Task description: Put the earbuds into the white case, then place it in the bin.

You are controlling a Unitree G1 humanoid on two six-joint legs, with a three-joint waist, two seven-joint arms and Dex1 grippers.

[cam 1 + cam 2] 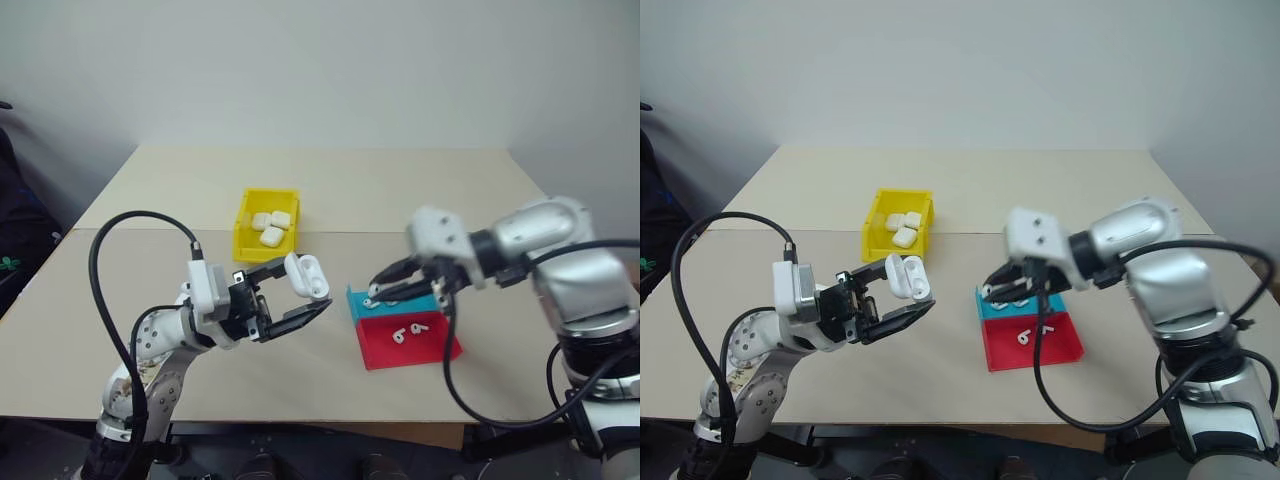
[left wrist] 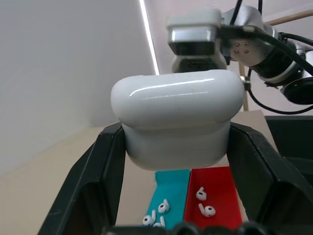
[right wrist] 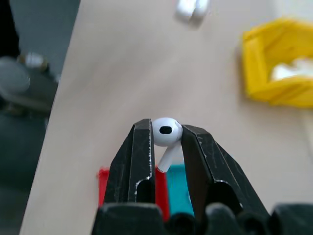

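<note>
My left gripper is shut on the white case, held above the table with its lid hinged open. The two black fingers clamp the sides of the case. My right gripper hovers just right of it, above the tray, and is shut on one of the earbuds, pinched by its head with the stem hanging between the fingers. More earbuds lie on the tray. The yellow bin stands behind the left gripper.
The bin holds three white cases. A flat tray with a teal half and a red half lies under the right gripper, near the table's front edge. A black cable loops off my left arm.
</note>
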